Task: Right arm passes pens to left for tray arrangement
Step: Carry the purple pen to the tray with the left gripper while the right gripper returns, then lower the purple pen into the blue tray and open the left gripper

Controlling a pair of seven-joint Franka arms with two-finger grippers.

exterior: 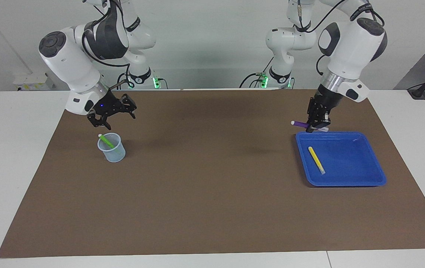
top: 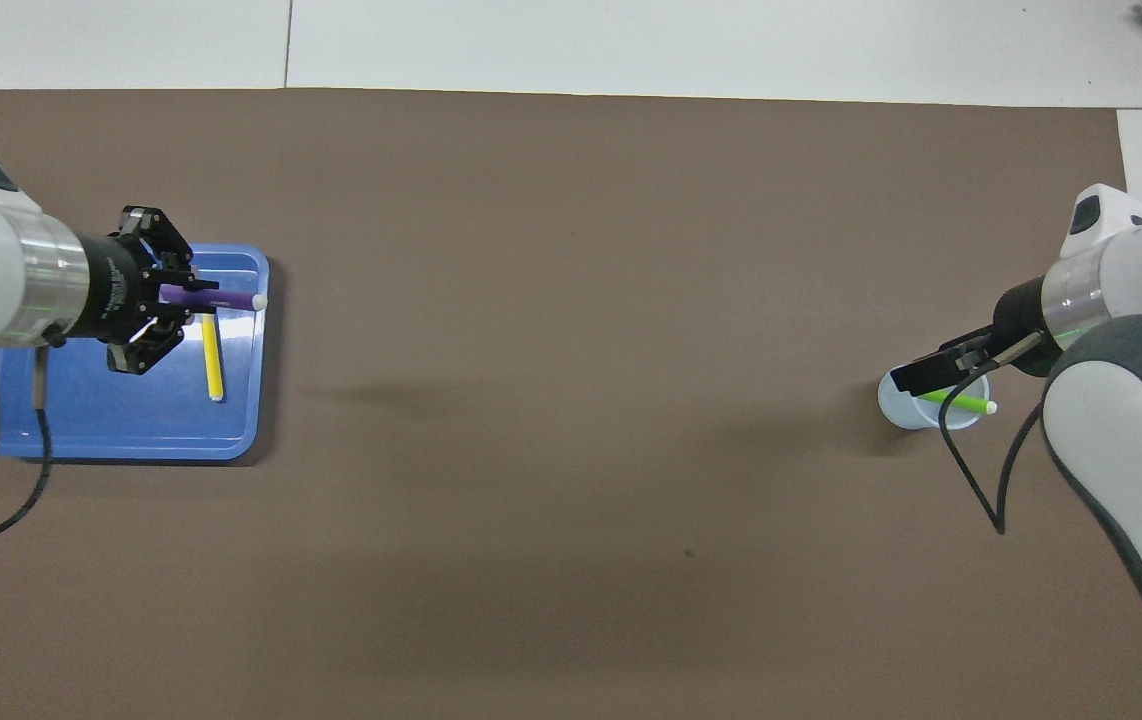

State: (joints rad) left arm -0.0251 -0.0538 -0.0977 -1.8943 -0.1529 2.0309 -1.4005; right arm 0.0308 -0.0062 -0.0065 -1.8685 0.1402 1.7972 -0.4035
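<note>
My left gripper (exterior: pixel 315 125) (top: pixel 169 299) is shut on the purple pen (exterior: pixel 297 122) (top: pixel 219 297), which lies level with its pale tip pointing toward the middle of the table. It hangs high by the edge of the blue tray (exterior: pixel 346 183) (top: pixel 111 430) nearest the table's middle. The yellow pen (exterior: pixel 316 159) (top: pixel 213 358) lies in the tray. The green pen (exterior: pixel 106 141) (top: pixel 961 402) leans in a small translucent cup (exterior: pixel 112 153) (top: pixel 921 415). My right gripper (exterior: pixel 113 119) (top: pixel 931 375) hovers open well above the cup, holding nothing.
A brown mat (exterior: pixel 212 193) covers most of the white table (exterior: pixel 15 149). The cup stands toward the right arm's end, the tray toward the left arm's end. Cables and green-lit arm bases (exterior: pixel 155 80) sit at the robots' edge.
</note>
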